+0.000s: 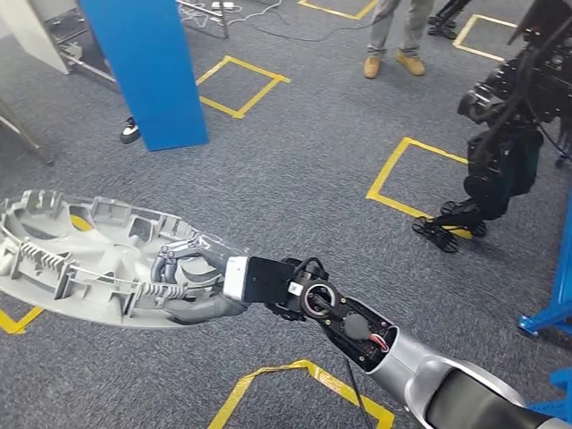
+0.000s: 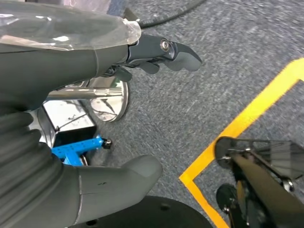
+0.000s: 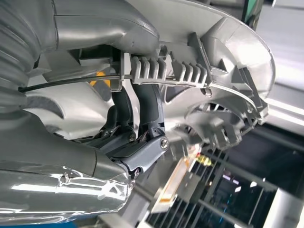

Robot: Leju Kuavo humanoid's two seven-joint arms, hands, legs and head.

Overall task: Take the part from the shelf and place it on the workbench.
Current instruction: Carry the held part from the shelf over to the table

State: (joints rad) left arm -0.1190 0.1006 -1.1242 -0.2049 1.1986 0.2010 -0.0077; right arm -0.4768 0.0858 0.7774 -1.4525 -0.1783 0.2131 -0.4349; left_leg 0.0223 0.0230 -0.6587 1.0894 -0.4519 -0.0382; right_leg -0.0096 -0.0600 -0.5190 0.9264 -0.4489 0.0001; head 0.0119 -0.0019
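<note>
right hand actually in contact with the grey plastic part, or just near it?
Touching. Head view shows the right hand gripping the grey plastic part; right wrist view shows its fingers hooked through the ribs.

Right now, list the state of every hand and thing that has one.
right hand: grips the grey part, fingers hooked through its ribs.
grey part: held in the air above the carpet, lying roughly flat.
left hand: holds nothing, thumb and fingers apart.
person: standing on the carpet at the far side.
</note>
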